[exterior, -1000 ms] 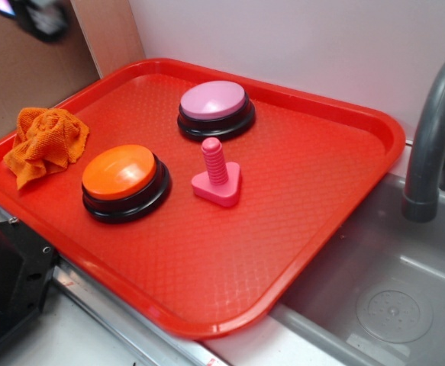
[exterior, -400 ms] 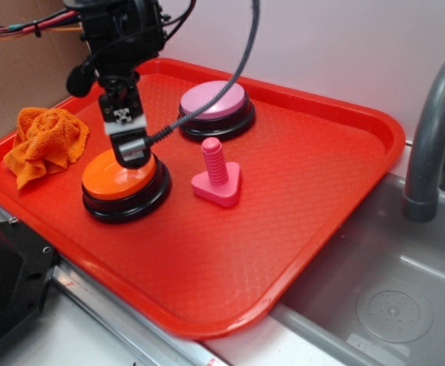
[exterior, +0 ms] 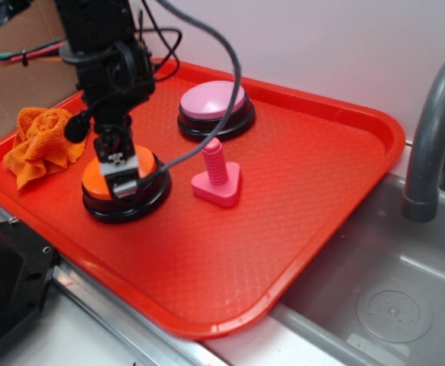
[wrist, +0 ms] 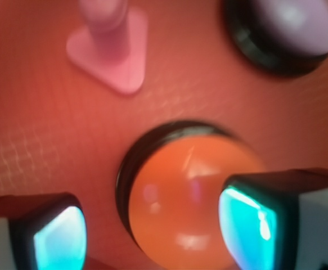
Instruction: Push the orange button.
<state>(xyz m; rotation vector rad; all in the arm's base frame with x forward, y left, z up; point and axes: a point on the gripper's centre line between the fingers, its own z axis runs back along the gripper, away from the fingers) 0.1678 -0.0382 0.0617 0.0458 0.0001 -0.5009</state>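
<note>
on the red tray, orange button directly beneath hand, fingers spread

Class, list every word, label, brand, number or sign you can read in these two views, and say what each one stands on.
No readable text in either view.
A small black-and-white patterned tag sits on the gripper above the orange button: too small to read.
The pink button, pink bolt and red tray carry no markings.

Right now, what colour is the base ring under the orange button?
Glossy black base under the orange button; clearest in the exterior view.
</note>
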